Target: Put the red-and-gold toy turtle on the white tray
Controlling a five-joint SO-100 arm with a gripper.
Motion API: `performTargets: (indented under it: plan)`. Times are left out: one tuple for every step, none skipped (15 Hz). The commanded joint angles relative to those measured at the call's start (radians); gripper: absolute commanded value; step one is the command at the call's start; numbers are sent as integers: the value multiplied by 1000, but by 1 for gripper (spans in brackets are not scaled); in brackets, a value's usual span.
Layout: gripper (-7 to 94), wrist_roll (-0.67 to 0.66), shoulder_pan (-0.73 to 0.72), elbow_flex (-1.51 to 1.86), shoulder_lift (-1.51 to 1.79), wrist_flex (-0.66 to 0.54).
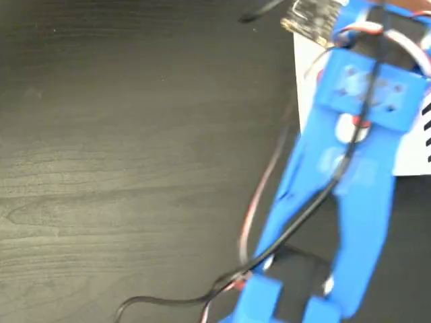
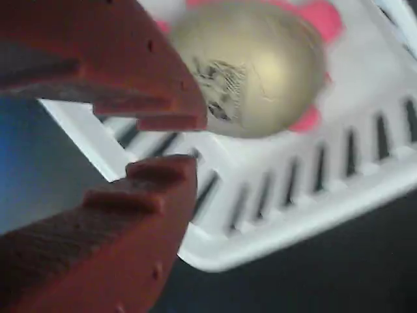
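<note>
While the gripper (image 2: 169, 142) sits just beside the red-and-gold toy turtle (image 2: 251, 65) in the wrist view, its two red toothed jaws stand a narrow gap apart with nothing between them. The claw holds nothing.

Turtle location: resting on the white tray (image 2: 293, 215), near the striped edge. Gold shell up, black printed mark facing the jaws, coral-red feet showing at the top and lower right of the shell. It appears to lie wholly inside the tray's rim, though the top of the toy is cut off by the frame.

Tray contents: the turtle only, as far as the wrist view shows. In the fixed view the blue arm (image 1: 350, 175) covers most of the tray (image 1: 306, 74); a white strip and a few black stripe marks show at the right edge. The turtle is not visible there.

Judgement: the placing looks done, and what remains is getting the arm clear.

Risks from here:
- The upper jaw tip lies very near the shell. A sideways swing on retreat could nudge the turtle toward the rim or off it.
- The lower jaw hangs over the tray's edge. Dropping or dragging could catch the rim and tip or shift the tray, moving the toy with it.
- Loose cables (image 1: 256, 222) trail across the dark table (image 1: 101, 168) and could snag as the arm moves.

Both frames are blurred, so contact between jaw and shell cannot be ruled out.
</note>
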Motion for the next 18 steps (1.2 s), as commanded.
performTargets:
  plan:
    - [0,29,-67,63,232,-34]
    - [0,44,-117,140,321,-64]
    - [0,55,-170,219,399,-107]
    - [0,57,-230,325,488,-169]
    - [0,55,-284,440,578,-233]
    - [0,57,-333,561,670,-288]
    - [0,54,-370,675,744,-327]
    - [0,40,-397,784,804,-367]
    - [0,8,-414,923,879,-431]
    - [0,-34,-423,1054,950,-491]
    - [0,-67,-423,1177,1020,-543]
    - [0,-71,-423,1272,1077,-558]
    - [0,-57,-426,1371,1135,-561]
    - [0,-38,-434,1460,1201,-538]
    - [0,-40,-446,1552,1270,-512]
    - [0,-38,-459,1635,1342,-499]
    - [0,-41,-469,1709,1410,-499]
    - [0,-41,-483,1772,1473,-491]
